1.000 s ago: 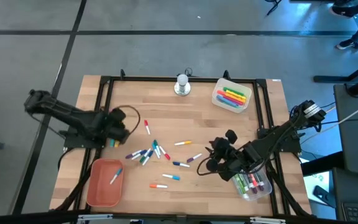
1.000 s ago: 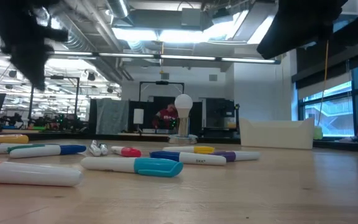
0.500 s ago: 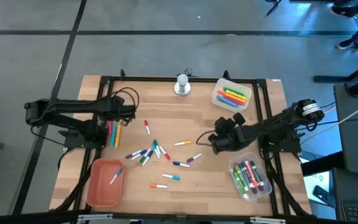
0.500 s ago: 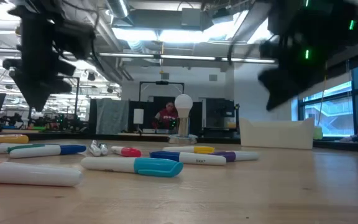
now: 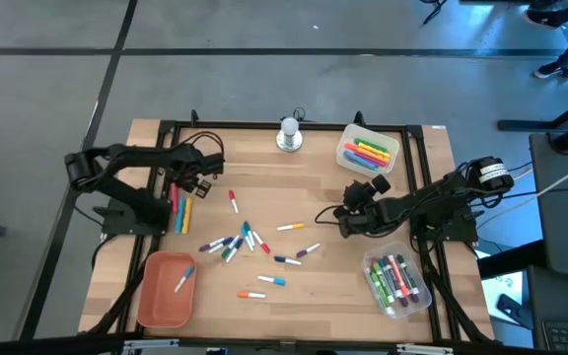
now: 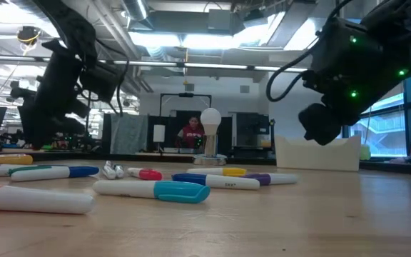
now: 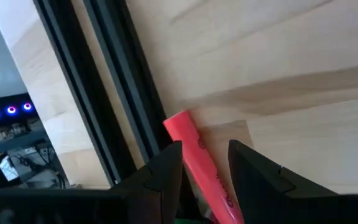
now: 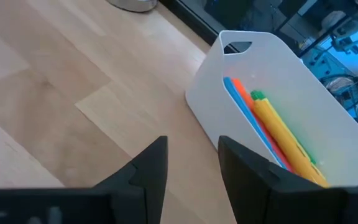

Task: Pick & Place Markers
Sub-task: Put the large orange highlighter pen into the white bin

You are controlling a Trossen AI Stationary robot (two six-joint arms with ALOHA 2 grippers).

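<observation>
My left gripper [image 7: 205, 163] hangs with fingers apart over a red marker [image 7: 197, 163]; my right gripper [image 8: 193, 160], fingers apart and empty, faces the white bin [image 8: 272, 106].

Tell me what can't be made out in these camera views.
- Red marker: left wrist view, its lower end is cut off by the picture edge behind the left gripper.
- Markers in the white bin: right wrist view, cut off by the edge.
- Marker in the orange tray: high view, too small to tell its cap colour.

Markers [image 5: 237, 241] lie scattered flat mid-table; several more [image 5: 178, 209] lie side by side near the left edge.
</observation>
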